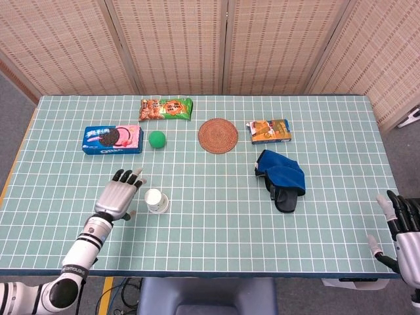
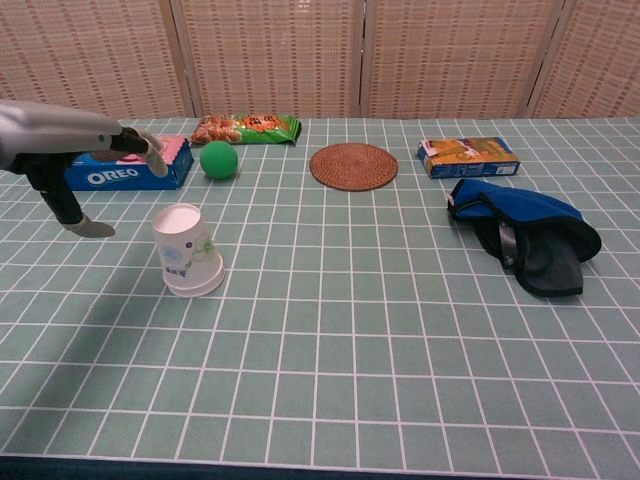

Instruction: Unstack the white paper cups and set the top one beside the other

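Observation:
The white paper cups stand stacked upside down on the green gridded table, left of centre, with a printed pattern on the side. My left hand hovers just left of the stack, fingers spread and empty, a small gap from the cups. My right hand shows only in the head view, off the table's near right corner, fingers apart and holding nothing.
Behind the cups lie an Oreo box, a green ball and a snack bag. A woven coaster, an orange-blue box and a blue-black cloth sit to the right.

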Available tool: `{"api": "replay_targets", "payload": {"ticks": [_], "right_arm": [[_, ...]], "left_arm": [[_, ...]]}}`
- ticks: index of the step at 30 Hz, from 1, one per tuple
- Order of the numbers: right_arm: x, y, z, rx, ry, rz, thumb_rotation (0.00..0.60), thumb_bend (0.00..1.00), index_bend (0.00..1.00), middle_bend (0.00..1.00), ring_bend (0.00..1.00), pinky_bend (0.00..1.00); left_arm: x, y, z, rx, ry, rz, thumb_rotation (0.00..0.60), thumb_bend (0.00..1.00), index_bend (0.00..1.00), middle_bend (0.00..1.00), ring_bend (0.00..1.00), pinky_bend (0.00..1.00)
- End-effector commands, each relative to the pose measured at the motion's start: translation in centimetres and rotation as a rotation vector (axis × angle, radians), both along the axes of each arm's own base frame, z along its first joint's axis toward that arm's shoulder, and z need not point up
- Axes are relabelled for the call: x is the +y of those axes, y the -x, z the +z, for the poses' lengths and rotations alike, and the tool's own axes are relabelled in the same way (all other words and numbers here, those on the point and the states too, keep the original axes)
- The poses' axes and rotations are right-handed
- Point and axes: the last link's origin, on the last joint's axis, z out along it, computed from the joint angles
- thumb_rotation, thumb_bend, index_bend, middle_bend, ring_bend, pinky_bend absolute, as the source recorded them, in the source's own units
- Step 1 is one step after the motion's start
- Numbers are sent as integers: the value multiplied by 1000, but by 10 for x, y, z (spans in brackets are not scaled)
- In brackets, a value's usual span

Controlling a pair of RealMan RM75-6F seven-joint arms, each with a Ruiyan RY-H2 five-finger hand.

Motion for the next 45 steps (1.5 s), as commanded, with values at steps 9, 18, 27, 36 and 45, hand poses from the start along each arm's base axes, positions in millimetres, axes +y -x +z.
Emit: {"api": "replay_targets", "payload": {"ticks": [9,18,27,36,45], "right_arm": [[4,0,3,-7,-7,12,600,339,7,0,0,0],[5,0,4,-7,5,14,600,339,7,0,0,0],[3,1,6,-9,5,10,600,339,8,0,0,0],[5,1,9,-12,18,14,600,339,8,0,0,0],[6,1,9,-13,14,18,600,338,7,0,0,0]], "left_arm": [[6,-10,-23,15,21,-7,600,295,210,0,0,0],[16,-13,-28,18,27,-14,600,295,211,0,0,0],[20,-10,-31,20,28,3,600,295,220,0,0,0],[23,-10,-37,28,39,6,600,295,253,0,0,0],[22,-12,-38,28,38,4,600,295,258,0,0,0]]}}
